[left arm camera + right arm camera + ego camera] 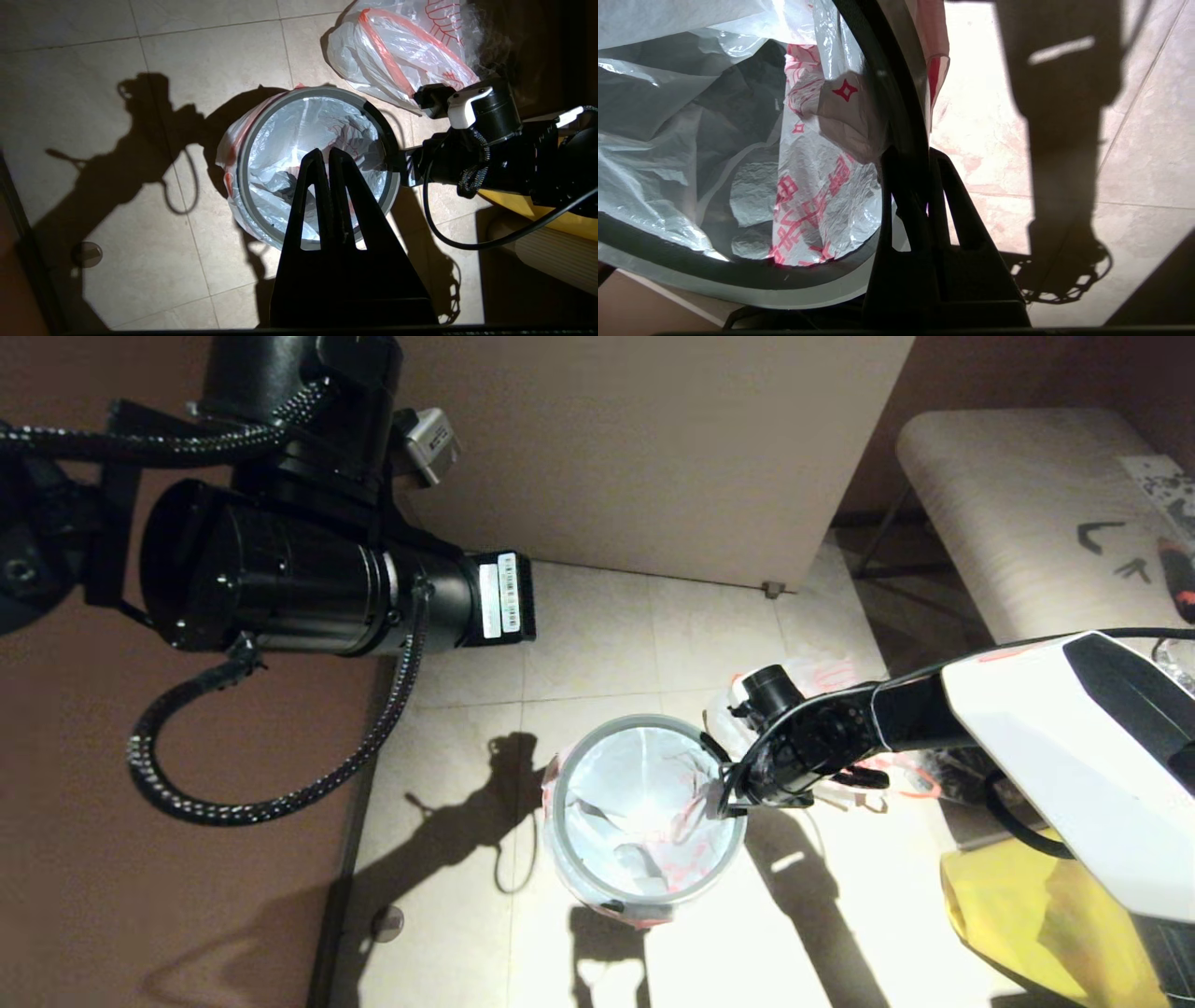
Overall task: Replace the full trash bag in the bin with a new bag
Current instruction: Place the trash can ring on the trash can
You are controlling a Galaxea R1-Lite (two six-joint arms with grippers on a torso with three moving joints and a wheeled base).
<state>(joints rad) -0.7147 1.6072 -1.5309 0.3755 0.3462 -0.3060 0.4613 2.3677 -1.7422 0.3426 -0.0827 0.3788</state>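
The bin stands on the tiled floor, its grey hoop (551, 831) (243, 158) (738, 289) seated over the new bag (635, 803) (299, 140) (808, 186). That limp white bag with red print lines the inside and folds out over the edge. My right gripper (726, 798) (909, 156) is shut on the bin's right rim, one finger inside and one outside. High above the bin's opening hangs my left gripper (325, 154), shut and holding nothing. The full trash bag (812, 677) (402, 51) lies on the floor just behind the right arm.
A yellow bag (1036, 915) sits on the floor at the right, under the right arm. A pale bench (1018, 513) stands at the back right and a cabinet (653, 448) behind the bin. The raised left arm (280, 569) fills the upper left.
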